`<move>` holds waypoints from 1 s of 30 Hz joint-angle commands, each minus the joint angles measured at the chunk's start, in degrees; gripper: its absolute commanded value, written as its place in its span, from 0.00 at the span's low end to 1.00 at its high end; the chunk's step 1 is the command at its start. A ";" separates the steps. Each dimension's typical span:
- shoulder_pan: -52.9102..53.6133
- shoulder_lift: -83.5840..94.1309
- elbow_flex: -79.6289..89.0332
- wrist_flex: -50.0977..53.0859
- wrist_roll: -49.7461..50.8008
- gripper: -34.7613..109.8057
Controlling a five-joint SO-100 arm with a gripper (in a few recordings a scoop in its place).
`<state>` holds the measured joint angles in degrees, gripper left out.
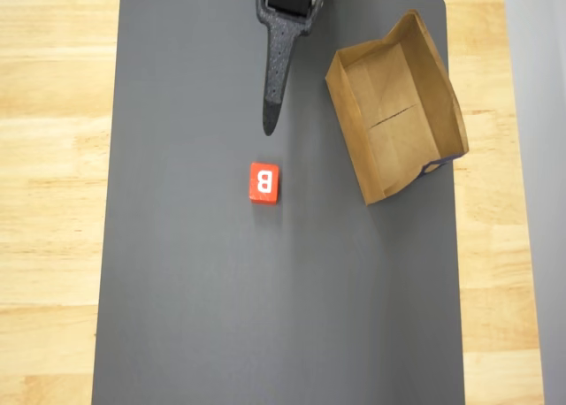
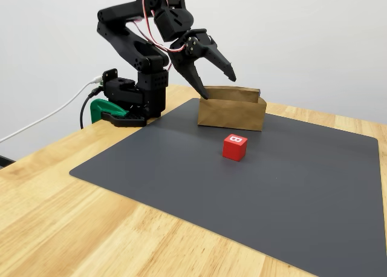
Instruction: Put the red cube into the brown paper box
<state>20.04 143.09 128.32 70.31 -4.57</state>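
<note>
My gripper raised above the mat's far edge, jaws spread wide and empty, red cube near the mat's centre, brown paper box at its far right corner

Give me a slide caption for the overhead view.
Open gripper above the mat, red cube below, empty brown paper box right.

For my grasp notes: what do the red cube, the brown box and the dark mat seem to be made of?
Red cube: probably painted wood or plastic, smooth, with a white letter on top.
Brown box: thin kraft paper, matte, with creased walls and a fold line.
Mat: dark grey, matte, thin and flat; perhaps rubber or vinyl.
</note>
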 commanded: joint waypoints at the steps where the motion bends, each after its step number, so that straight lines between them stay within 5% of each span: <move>1: 1.85 -10.63 -6.15 0.09 -1.76 0.48; 12: 6.24 -32.96 -14.50 -10.28 -4.31 0.45; 30: 0.09 -51.24 -24.35 -7.21 -9.32 0.47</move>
<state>19.69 92.55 106.00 62.67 -12.74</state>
